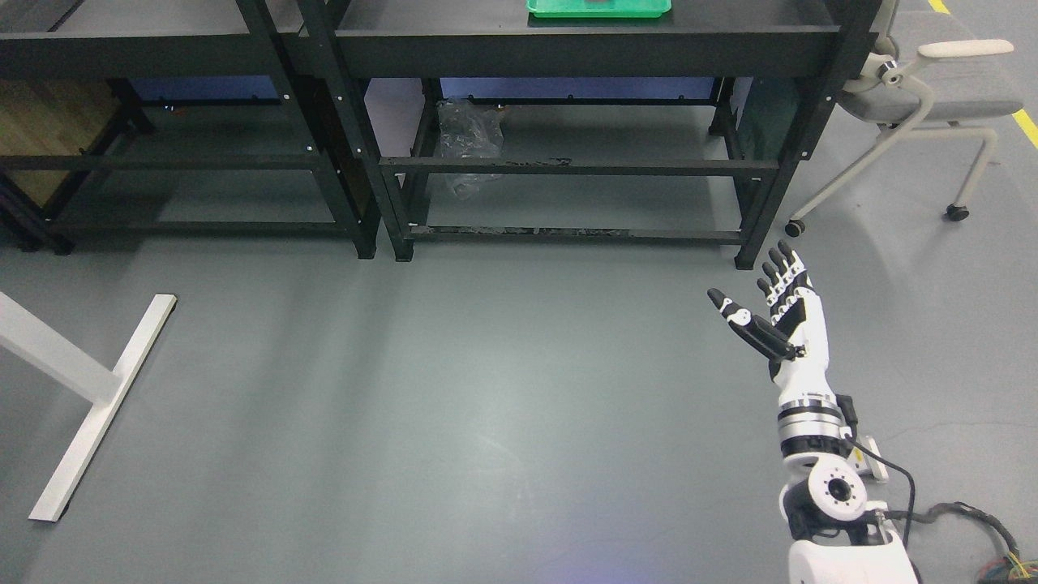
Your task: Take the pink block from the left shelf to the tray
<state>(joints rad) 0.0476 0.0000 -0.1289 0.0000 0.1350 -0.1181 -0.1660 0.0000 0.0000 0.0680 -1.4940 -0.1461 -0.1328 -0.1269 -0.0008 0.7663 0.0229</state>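
Right arm nearest, low right over the floor (486,389); one right hand (770,312) raised with fingers spread, gripping nothing. Left arm out of view. Two black shelves side by side along the top: left shelf (162,49), right shelf (584,49). One green tray (551,10) near the front edge of the right shelf's top, cut off by the frame. Can't see any pink block. One grey chair (932,89) far right, one white frame leg (97,389) on the floor at left.
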